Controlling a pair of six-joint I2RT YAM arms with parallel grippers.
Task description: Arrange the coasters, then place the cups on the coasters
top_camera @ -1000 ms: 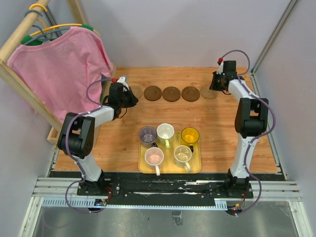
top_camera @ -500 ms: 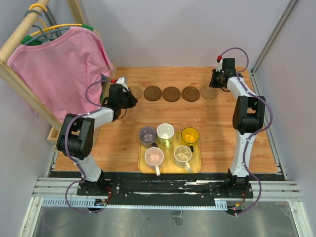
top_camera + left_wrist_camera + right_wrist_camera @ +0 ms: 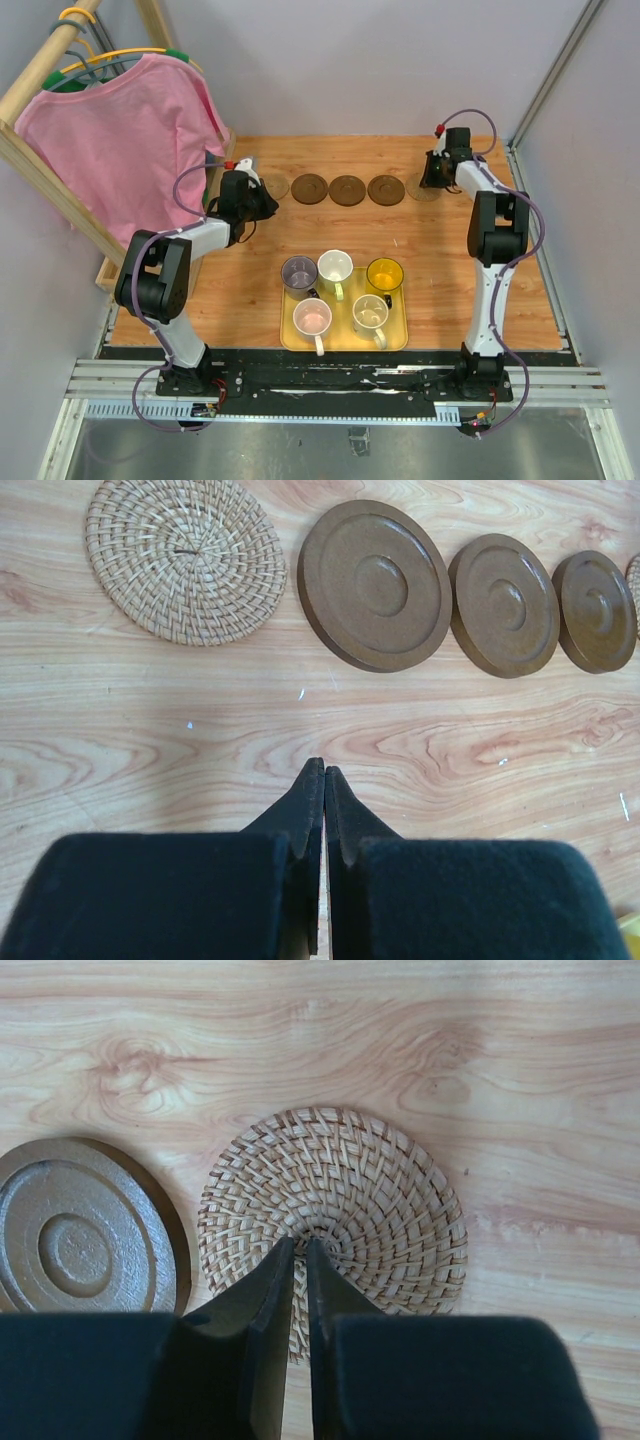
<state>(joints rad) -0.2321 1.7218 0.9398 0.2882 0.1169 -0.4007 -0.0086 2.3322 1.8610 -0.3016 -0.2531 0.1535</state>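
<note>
Five coasters lie in a row at the back: a woven one (image 3: 276, 185) (image 3: 185, 558), three brown discs (image 3: 310, 188) (image 3: 347, 189) (image 3: 385, 188) and a second woven one (image 3: 424, 189) (image 3: 345, 1195). My left gripper (image 3: 262, 196) (image 3: 323, 770) is shut and empty, just in front of the left woven coaster. My right gripper (image 3: 433, 172) (image 3: 300, 1243) has its jaws almost together, tips over the middle of the right woven coaster, which lies flat. Five cups stand on the yellow tray (image 3: 345, 343): grey-purple (image 3: 298, 272), white-greenish (image 3: 335, 266), yellow (image 3: 384, 274), pink (image 3: 312, 317), cream (image 3: 370, 313).
A pink shirt (image 3: 120, 130) hangs on a wooden rack at the back left, close to the left arm. A metal frame post (image 3: 555, 75) rises at the back right corner. Bare wooden tabletop (image 3: 440, 260) lies between the coaster row and the tray.
The right gripper has shifted a little to the left, over the right woven coaster. The left arm, the coasters and the cups have not moved.
</note>
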